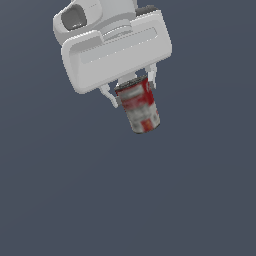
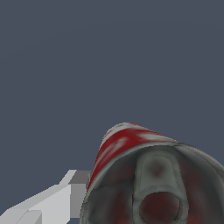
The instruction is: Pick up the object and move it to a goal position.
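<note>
Plainly red-and-white labelled can point(image 1: 139, 107), dark-topped.

Small cylindrical tin can point(image 1: 140, 107), red-and-white paper-like label, dull dark metal top; white pincer point(image 1: 129, 89), smooth matt plastic look; plain matt grey-blue backdrop.

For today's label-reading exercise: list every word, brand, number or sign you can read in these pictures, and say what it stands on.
None can be read. The can held in the gripper has a red and white label, but its markings are only blurred patches in both views. The gripper's housing bears no text.
</note>
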### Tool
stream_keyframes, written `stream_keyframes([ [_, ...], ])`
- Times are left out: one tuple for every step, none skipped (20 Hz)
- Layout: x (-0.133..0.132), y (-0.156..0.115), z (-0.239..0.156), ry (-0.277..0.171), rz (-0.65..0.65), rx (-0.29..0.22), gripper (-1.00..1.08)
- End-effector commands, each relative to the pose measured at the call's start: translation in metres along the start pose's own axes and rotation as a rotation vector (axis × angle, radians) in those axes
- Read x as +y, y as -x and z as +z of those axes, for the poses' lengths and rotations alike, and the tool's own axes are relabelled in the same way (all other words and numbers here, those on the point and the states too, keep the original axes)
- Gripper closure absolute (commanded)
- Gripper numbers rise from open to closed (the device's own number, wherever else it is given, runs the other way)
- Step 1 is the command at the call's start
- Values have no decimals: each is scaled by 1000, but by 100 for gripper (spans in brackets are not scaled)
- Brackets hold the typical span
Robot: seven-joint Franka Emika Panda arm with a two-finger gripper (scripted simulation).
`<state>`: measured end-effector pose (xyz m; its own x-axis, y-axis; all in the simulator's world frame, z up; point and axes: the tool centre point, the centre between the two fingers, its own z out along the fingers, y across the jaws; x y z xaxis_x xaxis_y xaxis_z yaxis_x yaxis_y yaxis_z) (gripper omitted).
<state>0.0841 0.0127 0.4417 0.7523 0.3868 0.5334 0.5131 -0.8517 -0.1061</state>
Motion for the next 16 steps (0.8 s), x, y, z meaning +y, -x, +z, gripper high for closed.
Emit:
stream_keyframes([
  [1, -10, -20, -15, -36, 31, 108],
  [2, -13, -27, -21, -47, 40, 108],
  [3, -15, -33, -26, -58, 49, 108],
  [3, -18, -39, -32, -68, 57, 108],
  [4, -20, -44, -37, -77, 65, 108],
  [5, -22, -49, -41, -86, 72, 108],
  [5, -24, -54, -46, -93, 78, 108],
  [6, -25, -58, -49, -100, 84, 108],
  [6, -27, -62, -53, -107, 89, 108],
  [7, -28, -65, -56, -112, 94, 108],
  [7, -29, -68, -58, -116, 97, 108],
  [8, -30, -70, -61, -120, 100, 108],
  [8, -30, -72, -62, -122, 102, 108],
  [9, -31, -73, -64, -124, 104, 108],
  [9, -31, -74, -64, -125, 105, 108],
  [9, -31, -74, -64, -125, 105, 108],
])
